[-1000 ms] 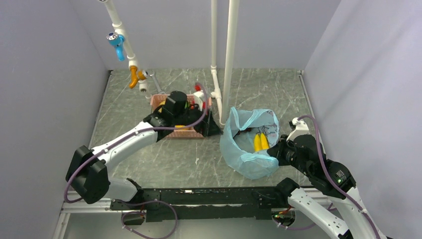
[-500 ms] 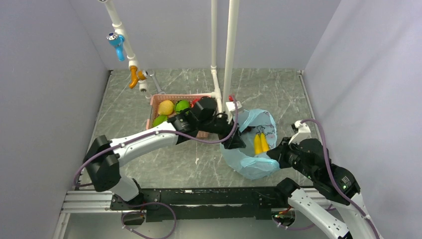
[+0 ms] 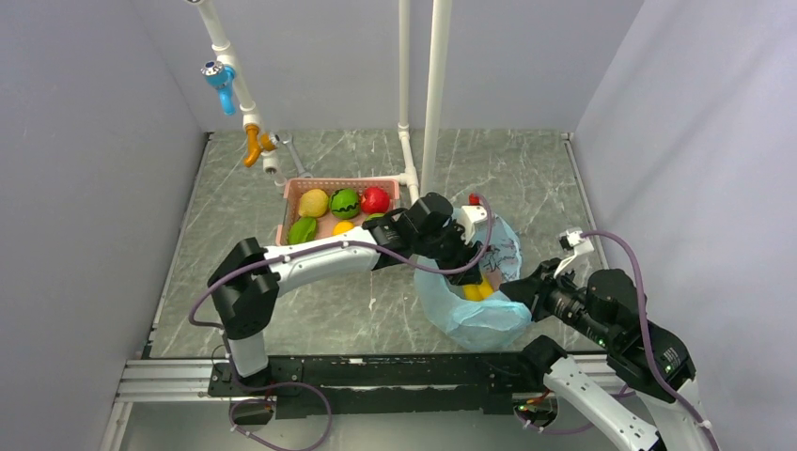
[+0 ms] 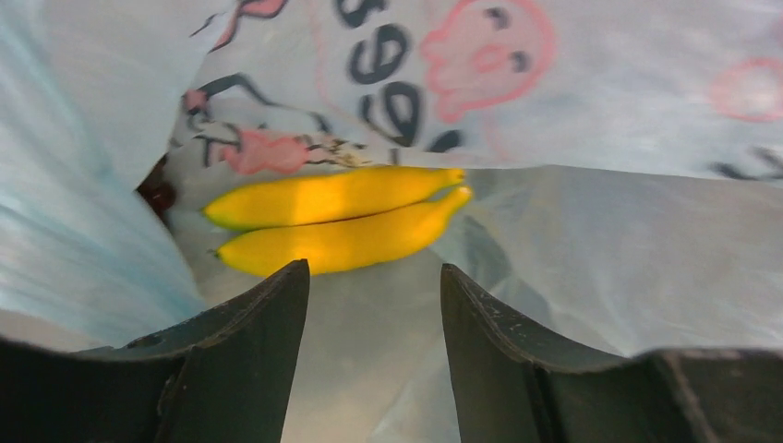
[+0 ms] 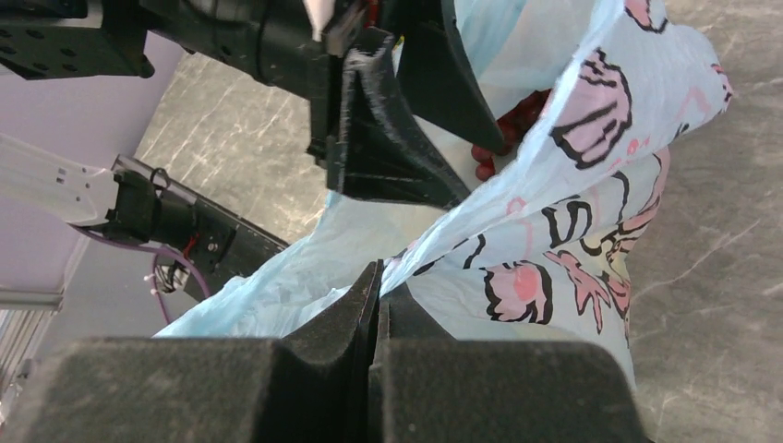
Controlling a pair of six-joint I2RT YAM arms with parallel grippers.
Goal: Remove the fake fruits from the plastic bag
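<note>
The light-blue plastic bag (image 3: 470,315) lies right of centre with its mouth open. My left gripper (image 3: 463,266) is open and empty inside the mouth, just short of the yellow bananas (image 4: 332,221), which also show in the top view (image 3: 477,290). Dark grapes (image 4: 157,189) peek out at the bag's left fold and show in the right wrist view (image 5: 508,125). My right gripper (image 5: 379,277) is shut on the bag's rim (image 5: 517,212) and holds it up. The pear (image 3: 314,202), watermelon (image 3: 345,203), red apple (image 3: 375,199), green apple (image 3: 303,228) and orange (image 3: 343,227) lie in the pink basket (image 3: 338,182).
White upright pipes (image 3: 435,94) stand just behind the bag and basket. A slanted pipe with a blue tap (image 3: 221,80) is at the back left. Grey walls close in the marble table (image 3: 310,301) on three sides.
My left arm has swung right from over the basket and reached its open gripper into the bag's mouth. My right gripper has kept its hold on the bag's rim.
</note>
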